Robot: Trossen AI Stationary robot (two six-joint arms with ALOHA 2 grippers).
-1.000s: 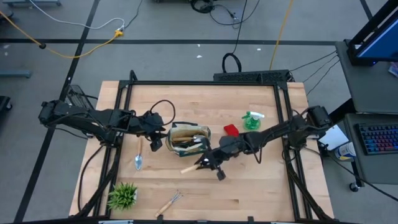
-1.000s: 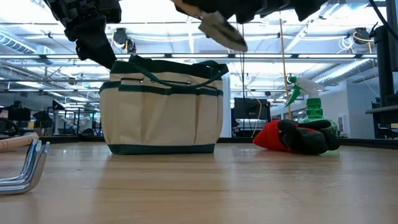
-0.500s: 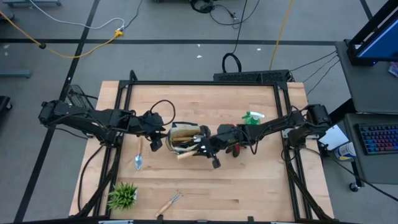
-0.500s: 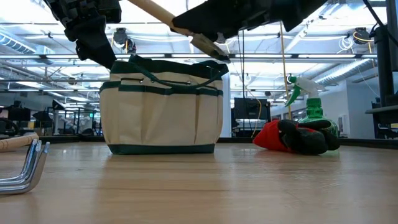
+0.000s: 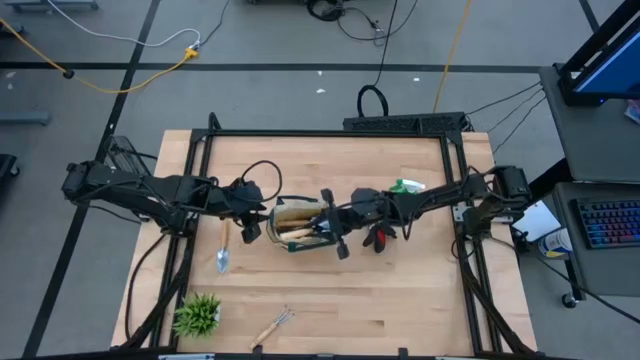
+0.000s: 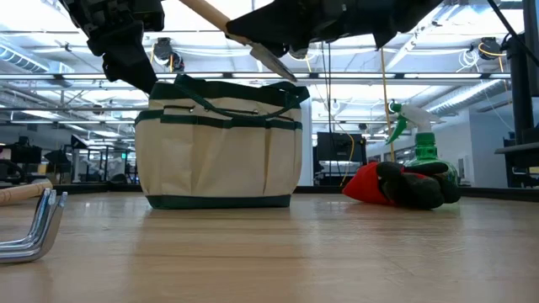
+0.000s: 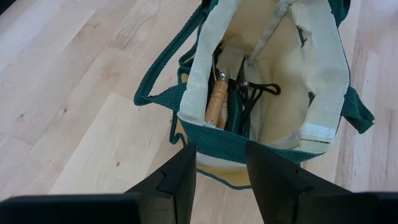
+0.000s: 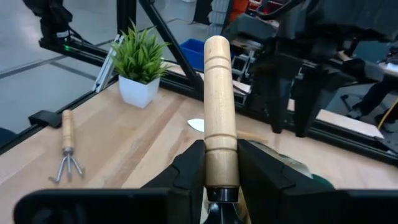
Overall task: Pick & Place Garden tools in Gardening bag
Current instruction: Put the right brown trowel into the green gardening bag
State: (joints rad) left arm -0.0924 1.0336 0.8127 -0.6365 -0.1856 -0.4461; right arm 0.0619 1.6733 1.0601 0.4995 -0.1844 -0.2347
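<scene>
The cream gardening bag [image 5: 300, 226] with green trim stands upright on the table's middle; a wooden-handled tool [image 7: 216, 102] and dark tools lie inside. My right gripper [image 5: 334, 232] is over the bag's right half, shut on a wooden-handled trowel [image 6: 253, 44] whose metal blade [image 6: 271, 61] points down at the bag's mouth. My left gripper [image 7: 221, 163] is open at the bag's left end, both fingers outside the end wall just below the green rim [image 7: 224, 144]. My right gripper pinches the trowel's wooden handle [image 8: 221, 163] between its two fingers, at the end next to the metal neck. The fingers lie across the handle. The trowel is lifted clear and tilted, handle up toward the table's left, blade low over the bag. My left gripper's fingertips [image 7: 186, 163] stand against the bag's left end wall; I cannot tell whether they touch it.
A second trowel [image 5: 222, 252] lies left of the bag, a hand rake [image 5: 272, 325] and a potted plant [image 5: 197, 315] near the front edge. The green spray bottle [image 6: 421, 147] and red-and-black gloves [image 6: 396, 185] sit right of the bag, under my right arm.
My right gripper has carried the trowel from the near right of the bag toward the far edge, until it is over the bag's mouth. The trowel has tipped: its blade now points down at the bag and its handle rises toward the left. My left gripper has kept still.
</scene>
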